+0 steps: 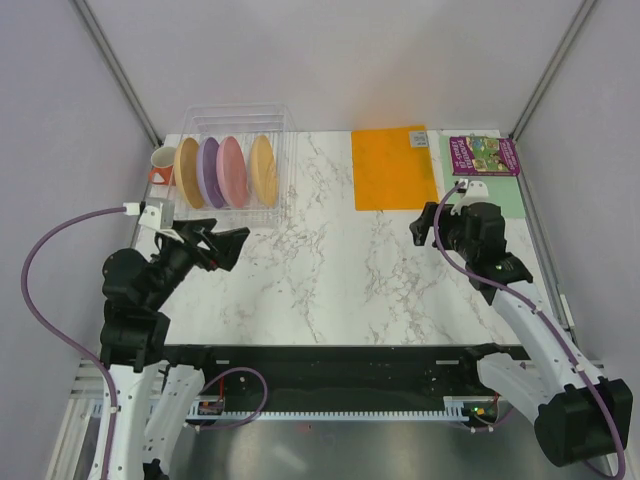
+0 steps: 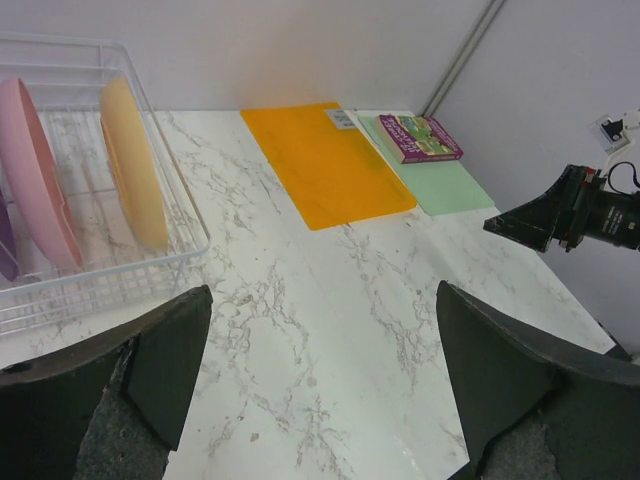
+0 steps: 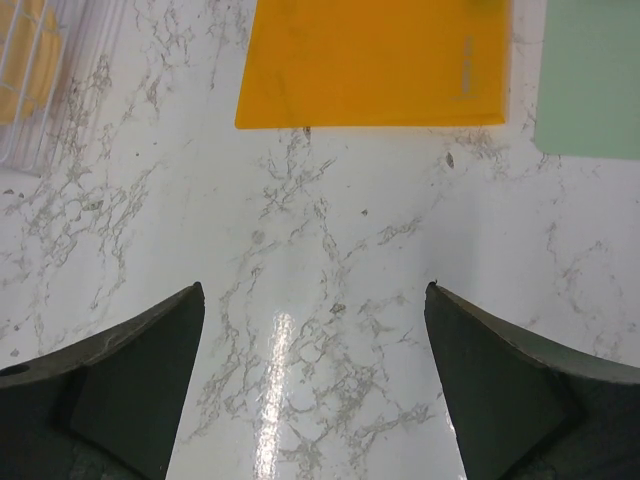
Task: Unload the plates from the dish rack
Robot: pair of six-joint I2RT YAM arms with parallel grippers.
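The clear dish rack [image 1: 283, 170] stands at the far left of the table. Four plates stand on edge in it: a yellow-orange plate [image 1: 187, 172], the purple plate [image 1: 211, 172], the pink plate [image 1: 233, 170] and a second yellow-orange plate [image 1: 263, 170]. The left wrist view shows the pink plate [image 2: 35, 190] and the right-hand yellow-orange plate [image 2: 135, 165] in the rack [image 2: 195, 245]. My left gripper [image 1: 232, 248] [image 2: 325, 380] is open and empty, just in front of the rack. My right gripper [image 1: 435, 215] [image 3: 315, 380] is open and empty over bare marble at the right.
An orange mug [image 1: 161, 165] stands left of the rack. A flat orange mat [image 1: 394, 167] [image 3: 375, 60] lies at the far middle. A pale green mat [image 1: 512, 200] and a purple book [image 1: 483, 156] lie at the far right. Walls close the table in.
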